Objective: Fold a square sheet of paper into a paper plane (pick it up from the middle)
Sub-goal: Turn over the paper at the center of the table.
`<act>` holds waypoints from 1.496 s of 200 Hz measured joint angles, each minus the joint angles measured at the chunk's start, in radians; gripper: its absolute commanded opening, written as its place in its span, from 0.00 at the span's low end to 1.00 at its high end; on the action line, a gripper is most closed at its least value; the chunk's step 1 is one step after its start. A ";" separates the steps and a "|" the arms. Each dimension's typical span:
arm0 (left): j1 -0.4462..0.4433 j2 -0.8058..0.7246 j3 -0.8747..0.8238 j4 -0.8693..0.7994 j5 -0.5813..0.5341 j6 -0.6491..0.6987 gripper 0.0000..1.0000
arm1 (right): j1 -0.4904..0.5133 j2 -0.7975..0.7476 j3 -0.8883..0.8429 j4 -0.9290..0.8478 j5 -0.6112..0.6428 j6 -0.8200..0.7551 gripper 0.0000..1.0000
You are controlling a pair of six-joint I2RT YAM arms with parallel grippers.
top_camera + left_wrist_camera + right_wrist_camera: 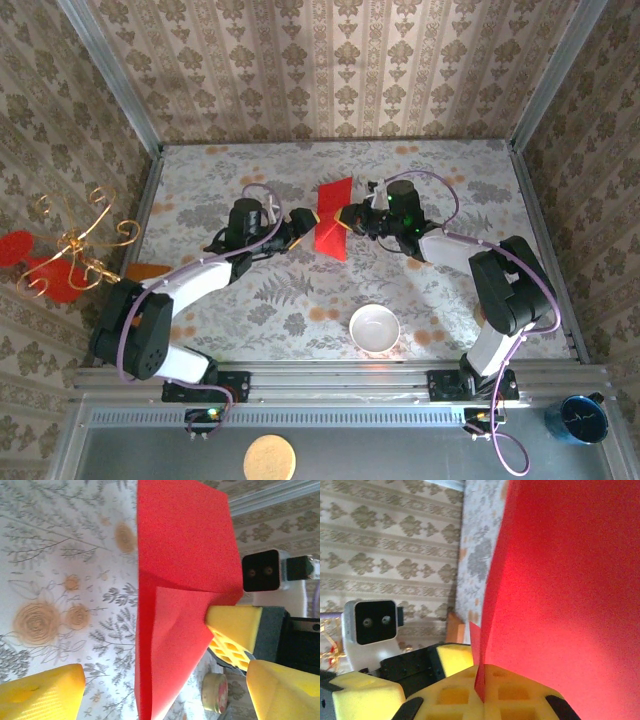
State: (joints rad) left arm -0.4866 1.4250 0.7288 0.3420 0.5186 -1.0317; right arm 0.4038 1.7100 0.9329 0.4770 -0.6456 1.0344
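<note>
Red paper sheet (331, 222): lifted on edge between your 2 grippers over mid-table, toward the far half. It is partly folded, and the left wrist view shows a diagonal flap and crease on its face. Can't tell whether the lower tip touches the cloth.
Right gripper (346, 216): your jaws are closed and clamped on the red paper sheet. In the right wrist view the sheet's edge is pinched between the 2 yellow pads (440, 685).
Left gripper (299, 221): yours is spread wide. In the left wrist view its 2 yellow fingers (42, 695) sit far apart, 1 on each side of the sheet, neither touching it.
Arms: both reach inward from the near edge, with the grippers facing each other close together.
White bowl (374, 327): on the table near the front edge, right of centre, well apart from the sheet.
Orange-brown board (150, 270): at the table's left edge beside your left arm, partly hidden.
Red ornament (60, 262): red with gold wire curls, in front of the left wall.
Table (290, 300): covered with a grey floral cloth.
</note>
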 measured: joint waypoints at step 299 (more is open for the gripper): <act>0.016 0.078 0.000 0.211 0.192 -0.129 0.13 | -0.058 -0.006 0.003 0.053 -0.121 0.071 0.41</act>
State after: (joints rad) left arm -0.4706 1.5028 0.7284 0.5533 0.7101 -1.1603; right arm 0.3458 1.7035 0.9363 0.5301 -0.7662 1.1053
